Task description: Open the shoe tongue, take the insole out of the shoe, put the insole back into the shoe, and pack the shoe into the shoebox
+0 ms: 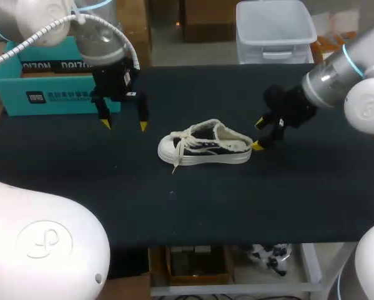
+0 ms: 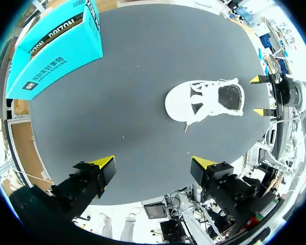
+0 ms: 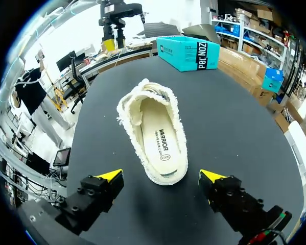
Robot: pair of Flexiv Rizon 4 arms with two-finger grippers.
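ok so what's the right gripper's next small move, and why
Probably ease the right gripper forward and close on the heel of the cream canvas lace-up shoe: its open fingers sit at the heel, and the open left gripper hangs apart, free for the tongue.

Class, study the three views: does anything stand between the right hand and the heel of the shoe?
Nothing visible does. The right hand is open, close behind the heel end of the shoe. Only bare dark table shows between its yellow tips and the heel.
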